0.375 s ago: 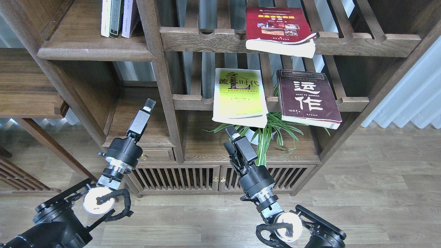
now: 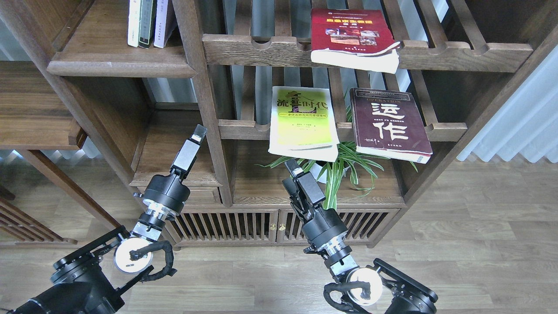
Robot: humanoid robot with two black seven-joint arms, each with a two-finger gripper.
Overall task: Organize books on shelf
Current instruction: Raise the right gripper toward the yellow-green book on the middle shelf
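Note:
The yellow-green book [image 2: 303,124] lies flat on the middle slatted rack and overhangs its front rail. The dark maroon book [image 2: 388,124] lies beside it on the right. The red book [image 2: 351,37] lies on the upper slatted rack. The solid shelf [image 2: 117,65] is at the upper left, with three upright books [image 2: 148,22] at its back. My left gripper [image 2: 199,133] points up in front of the lower left compartment, empty; its fingers cannot be told apart. My right gripper [image 2: 293,168] sits just below the yellow-green book's front edge, empty; whether it is open is unclear.
A potted spider plant [image 2: 344,168] stands under the middle rack, right of my right gripper. A vertical post [image 2: 209,113] separates the left compartments from the racks. A low cabinet with slatted doors [image 2: 244,224] is below. A curtain [image 2: 518,126] hangs on the right.

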